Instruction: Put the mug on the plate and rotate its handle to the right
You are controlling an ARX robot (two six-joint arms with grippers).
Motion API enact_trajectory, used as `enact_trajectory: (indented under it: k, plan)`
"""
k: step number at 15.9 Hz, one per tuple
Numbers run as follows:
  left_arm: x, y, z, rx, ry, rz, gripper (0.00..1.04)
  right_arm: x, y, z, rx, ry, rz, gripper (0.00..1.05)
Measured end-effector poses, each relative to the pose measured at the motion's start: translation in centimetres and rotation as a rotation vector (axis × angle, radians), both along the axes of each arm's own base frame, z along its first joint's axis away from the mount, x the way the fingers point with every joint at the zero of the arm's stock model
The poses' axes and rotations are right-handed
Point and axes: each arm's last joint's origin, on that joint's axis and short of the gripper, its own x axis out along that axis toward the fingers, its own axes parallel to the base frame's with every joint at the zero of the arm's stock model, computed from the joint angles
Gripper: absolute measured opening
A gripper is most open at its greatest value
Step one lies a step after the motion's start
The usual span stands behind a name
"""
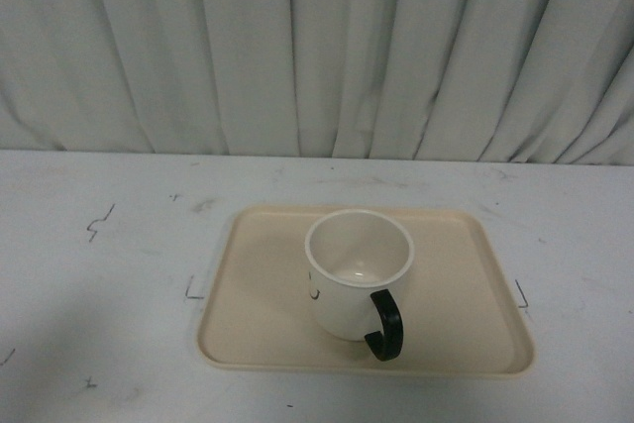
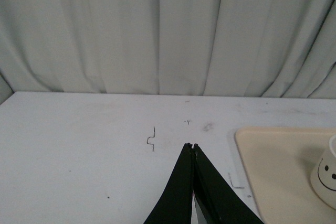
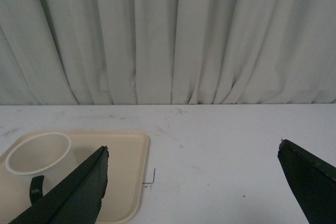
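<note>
The cream-white mug (image 1: 353, 279) stands upright on the beige plate (image 1: 258, 314), near its middle. Its black handle (image 1: 385, 325) points toward the front and a little to the right. Part of the black face drawing shows on its left side. Neither gripper shows in the front view. In the left wrist view my left gripper (image 2: 191, 146) is shut and empty above the bare table, left of the plate (image 2: 273, 166) and the mug (image 2: 326, 174). In the right wrist view my right gripper (image 3: 193, 151) is wide open and empty, right of the plate (image 3: 123, 174) and mug (image 3: 39, 156).
The white table (image 1: 99, 274) carries small black corner marks beside the plate (image 1: 193, 289) and scuffs. A pale pleated curtain (image 1: 317, 47) hangs along the table's far edge.
</note>
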Motion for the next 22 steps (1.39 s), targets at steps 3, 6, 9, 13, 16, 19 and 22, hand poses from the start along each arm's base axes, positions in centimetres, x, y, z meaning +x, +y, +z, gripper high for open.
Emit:
enact_trajectory:
  k: [3,6,9,13,16,19,22]
  plan:
    - [-0.6,0.0,0.6,0.000,-0.041,0.000,0.02,0.0,0.0,0.0,0.000,0.000,0.000,0.98]
    - [-1.3,0.0,0.7,0.000,-0.038,0.000,0.02,0.0,0.0,0.0,0.000,0.000,0.000,0.98]
    - [-1.9,0.0,0.9,0.000,-0.048,-0.001,0.02,0.0,0.0,0.0,0.000,0.000,0.000,0.98]
    - [-2.9,0.0,0.9,0.000,-0.048,-0.001,0.02,0.0,0.0,0.0,0.000,0.000,0.000,0.98]
    - [-3.2,0.0,0.8,0.000,-0.047,0.000,0.02,0.0,0.0,0.0,0.000,0.000,0.000,0.98]
    - [-4.3,0.0,0.9,0.000,-0.060,0.000,0.02,0.0,0.0,0.0,0.000,0.001,0.000,0.98]
    - [-4.3,0.0,0.5,0.000,-0.039,0.000,0.09,0.0,0.0,0.0,0.000,0.000,0.000,0.98]
